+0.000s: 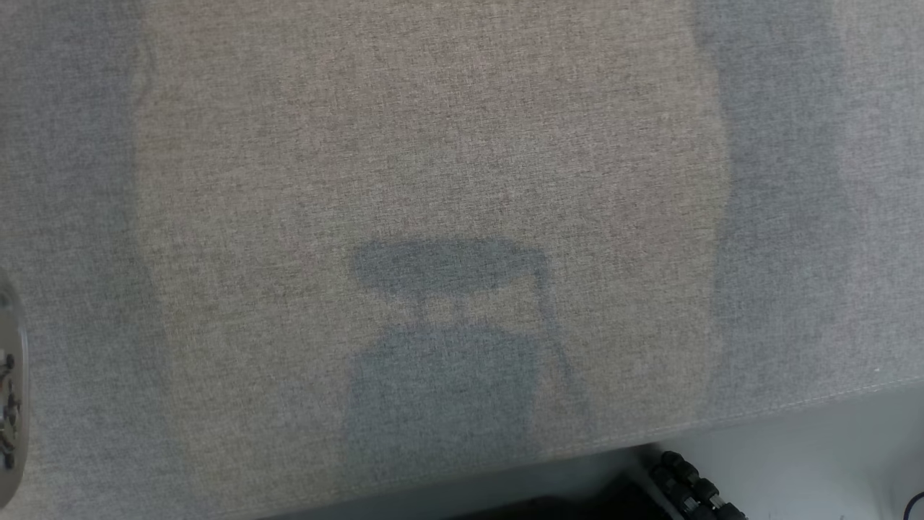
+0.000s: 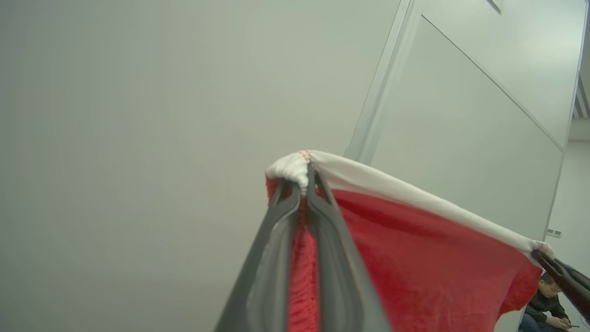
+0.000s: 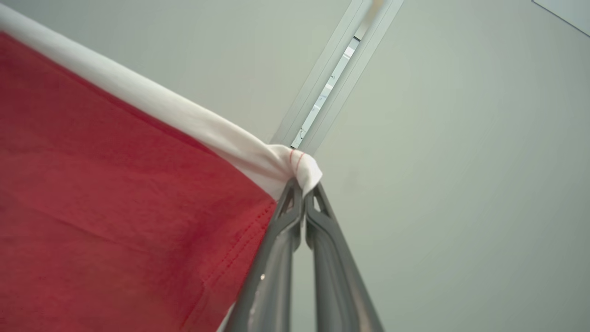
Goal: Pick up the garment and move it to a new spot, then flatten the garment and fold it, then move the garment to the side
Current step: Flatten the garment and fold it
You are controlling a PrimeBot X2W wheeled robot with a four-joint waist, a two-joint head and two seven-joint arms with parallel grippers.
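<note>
Surface: grey cloth table (image 1: 462, 144) | garment (image 2: 415, 258): held aloft; white band runs taut gripper to gripper | left gripper (image 2: 308, 182); right gripper (image 3: 304, 193): fingers pinching opposite band ends

A broad grey fabric tabletop (image 1: 462, 144) lies flat and open, leaving wide room to pass, bounded by a grey metal part (image 1: 11, 404) at its left edge and a black ribbed cable (image 1: 693, 491) just beyond its near right edge. The red garment (image 2: 415, 258), pulled taut between the left gripper (image 2: 308, 179) and the right gripper (image 3: 303, 190), bars the space between them. Open air reaches to the pale wall (image 2: 138, 115), and a seated person (image 2: 546, 299) is low past the garment's corner.
</note>
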